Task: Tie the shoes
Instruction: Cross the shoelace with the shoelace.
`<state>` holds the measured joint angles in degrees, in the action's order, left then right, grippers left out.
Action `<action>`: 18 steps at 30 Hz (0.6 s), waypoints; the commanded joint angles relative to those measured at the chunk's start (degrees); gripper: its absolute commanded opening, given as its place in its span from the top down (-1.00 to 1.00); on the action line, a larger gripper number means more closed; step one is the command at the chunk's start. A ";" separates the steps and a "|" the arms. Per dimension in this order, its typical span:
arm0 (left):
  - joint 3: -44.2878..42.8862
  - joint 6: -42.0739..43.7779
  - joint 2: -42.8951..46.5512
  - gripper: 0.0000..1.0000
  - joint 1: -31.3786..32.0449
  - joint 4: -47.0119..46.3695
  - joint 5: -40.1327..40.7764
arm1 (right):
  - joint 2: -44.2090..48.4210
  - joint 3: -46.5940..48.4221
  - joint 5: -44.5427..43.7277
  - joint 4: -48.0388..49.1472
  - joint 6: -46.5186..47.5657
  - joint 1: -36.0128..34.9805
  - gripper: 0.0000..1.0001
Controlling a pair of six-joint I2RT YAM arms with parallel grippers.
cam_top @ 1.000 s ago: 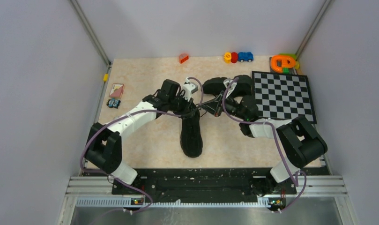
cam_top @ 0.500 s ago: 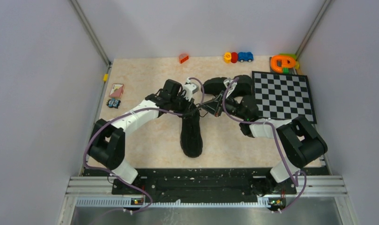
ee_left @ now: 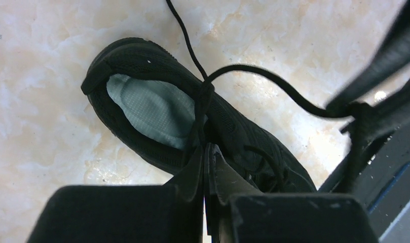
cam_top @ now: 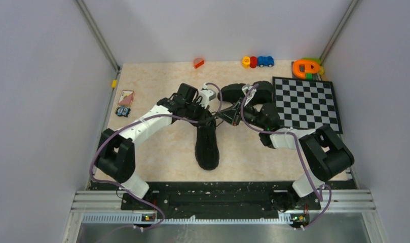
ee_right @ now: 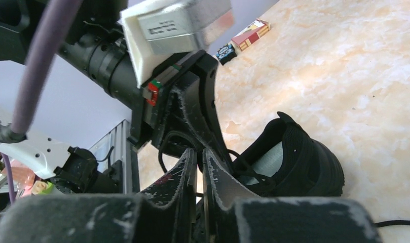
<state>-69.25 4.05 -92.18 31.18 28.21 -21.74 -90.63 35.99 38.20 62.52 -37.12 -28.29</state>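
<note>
One black shoe point(cam_top: 208, 144) lies mid-table, toe toward the arm bases. The other shoe point(cam_top: 246, 92) lies behind the arms, partly hidden. In the left wrist view the near shoe point(ee_left: 233, 126) shows its pale insole point(ee_left: 147, 109), and its lace point(ee_left: 205, 91) is knotted above the opening. From the knot one strand drops into my left gripper point(ee_left: 207, 147), which is shut on it. A second strand arcs right to the right gripper's fingers point(ee_left: 362, 121). My right gripper point(ee_right: 199, 150) hovers over the shoe's collar point(ee_right: 299, 162) with its jaws a narrow slit apart, close beside the left gripper point(ee_right: 202, 101).
A checkered board point(cam_top: 306, 104) lies at the right. Small toys point(cam_top: 257, 62), an orange block point(cam_top: 198, 63) and an orange-green toy point(cam_top: 306, 67) line the back edge. A card box point(cam_top: 125, 97) and a small blue item point(cam_top: 122, 111) sit at the left.
My left gripper has closed on the lace. The right gripper's jaws have parted a little. The shoes have not moved.
</note>
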 commanded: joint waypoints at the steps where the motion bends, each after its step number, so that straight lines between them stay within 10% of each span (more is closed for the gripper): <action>1: -2.53 -0.09 5.15 1.00 0.16 2.93 -2.97 | 1.69 -0.19 -0.23 1.01 1.91 1.19 0.71; 18: 1.11 -7.55 17.97 1.00 -2.62 10.91 3.46 | 7.61 3.77 -7.64 -24.44 20.10 1.57 -0.11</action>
<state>-69.01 0.97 -77.84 30.76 39.33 -21.78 -87.72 37.32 33.78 45.17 -24.93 -27.22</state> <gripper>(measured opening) 0.009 0.537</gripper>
